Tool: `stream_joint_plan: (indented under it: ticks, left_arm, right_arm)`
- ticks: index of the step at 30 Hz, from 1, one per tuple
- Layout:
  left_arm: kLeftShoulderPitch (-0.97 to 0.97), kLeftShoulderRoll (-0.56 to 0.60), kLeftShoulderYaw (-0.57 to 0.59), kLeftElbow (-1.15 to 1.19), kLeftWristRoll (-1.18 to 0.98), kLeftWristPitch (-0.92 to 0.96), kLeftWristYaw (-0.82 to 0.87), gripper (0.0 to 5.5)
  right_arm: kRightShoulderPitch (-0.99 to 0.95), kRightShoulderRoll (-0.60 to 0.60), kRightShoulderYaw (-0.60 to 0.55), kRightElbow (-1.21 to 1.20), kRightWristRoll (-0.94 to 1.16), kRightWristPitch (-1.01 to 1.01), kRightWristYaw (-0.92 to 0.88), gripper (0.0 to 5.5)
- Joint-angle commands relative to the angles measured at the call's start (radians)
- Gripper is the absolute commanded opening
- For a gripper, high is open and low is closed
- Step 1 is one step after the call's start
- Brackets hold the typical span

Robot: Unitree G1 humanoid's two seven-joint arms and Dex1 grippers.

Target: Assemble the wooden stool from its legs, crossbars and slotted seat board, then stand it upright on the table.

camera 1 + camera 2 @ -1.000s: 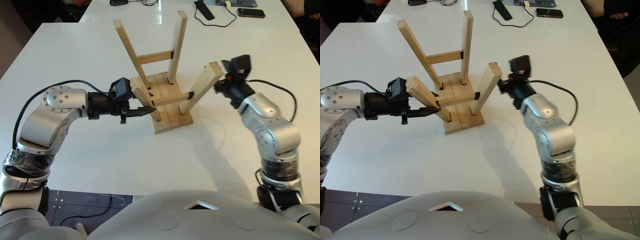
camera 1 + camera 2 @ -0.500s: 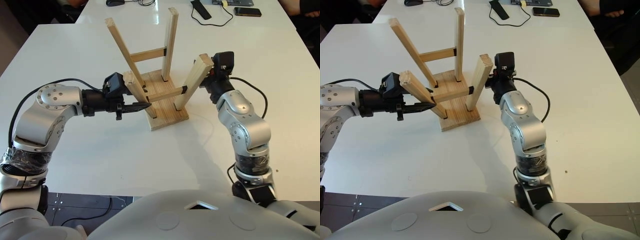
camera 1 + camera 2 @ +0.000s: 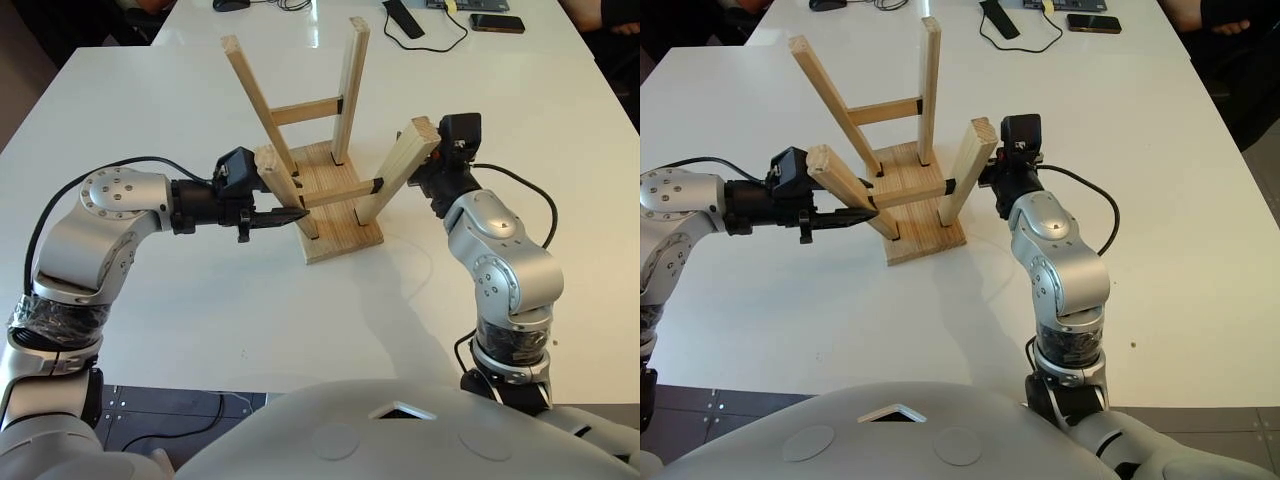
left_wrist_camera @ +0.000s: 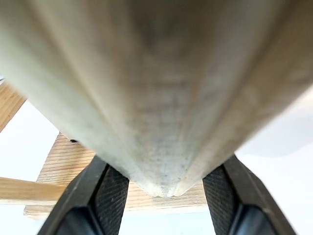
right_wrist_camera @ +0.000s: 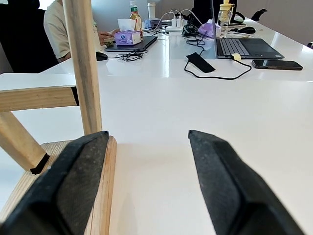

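Stool [image 3: 322, 165] sits upside down at the middle of the bench [image 3: 200, 300], with the seat board [image 3: 930, 240] flat on the surface and all four legs in the air, tied by crossbars [image 3: 310, 112]. My left gripper [image 3: 285, 216] is in at the stool's 9 o'clock, low against the near-left leg [image 3: 280, 180]; I cannot tell whether it is clenched on it. My right gripper [image 5: 146, 142], at 3 o'clock, is released. Nothing lies against either pad [image 5: 83, 181], with the pads well apart. I judge the wood light and stiff but smooth, and the slotted joints only pushed in, so a pull on a leg tip could lever it loose. I would take hold low on the legs, close to the board, for the flip upright.
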Motion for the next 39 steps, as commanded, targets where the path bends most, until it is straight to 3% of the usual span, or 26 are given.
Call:
stream_joint_plan:
  ticks: [1,8,18,21,25,32,39]
  left_arm:
    - [0.075,0.002,-0.099,-0.005,0.073,0.001,-0.019,2.44]
    - [0.012,-0.031,-0.060,0.093,0.131,-0.080,-0.015,3.61]
    - [0.049,-0.041,-0.015,0.244,0.116,-0.279,-0.166,3.61]
    - [0.090,-0.017,0.032,0.245,0.105,-0.308,-0.197,3.61]
    - [0.182,0.027,0.181,0.258,0.040,-0.301,-0.227,3.61]
    - [0.042,0.008,0.324,0.395,-0.047,-0.164,-0.109,3.43]
    - [-0.280,-0.093,0.469,0.250,-0.520,0.236,0.205,2.48]
  right_arm:
    - [-0.004,-0.024,0.060,-0.039,0.073,-0.025,0.123,2.97]
    - [0.044,-0.102,-0.025,-0.028,0.062,-0.050,0.173,2.97]
    - [0.155,-0.160,0.001,0.054,0.034,-0.115,0.218,2.97]
    - [0.174,-0.172,0.000,0.066,0.028,-0.134,0.225,2.97]
    - [0.196,-0.196,-0.034,0.081,0.020,-0.161,0.228,2.97]
    - [0.218,-0.203,-0.074,0.090,0.017,-0.190,0.219,2.97]
    - [0.180,-0.201,-0.072,0.113,0.008,-0.202,0.220,2.97]
